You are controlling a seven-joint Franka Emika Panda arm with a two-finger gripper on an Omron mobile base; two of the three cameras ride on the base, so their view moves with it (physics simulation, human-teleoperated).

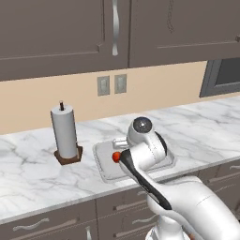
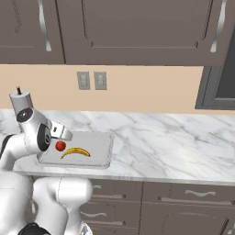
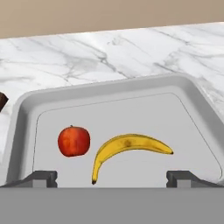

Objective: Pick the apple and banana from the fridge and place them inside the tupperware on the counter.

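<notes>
On the marble tabletop, the tupperware beneath the spread, empty claw holds the apple, probably slick and firm, best gripped across its middle, and the softer banana.

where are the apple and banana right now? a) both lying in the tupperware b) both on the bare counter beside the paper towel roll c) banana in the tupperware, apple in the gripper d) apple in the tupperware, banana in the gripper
a: the apple and banana lie side by side on the floor of the tupperware, and the gripper above them is open and holds nothing.
</notes>
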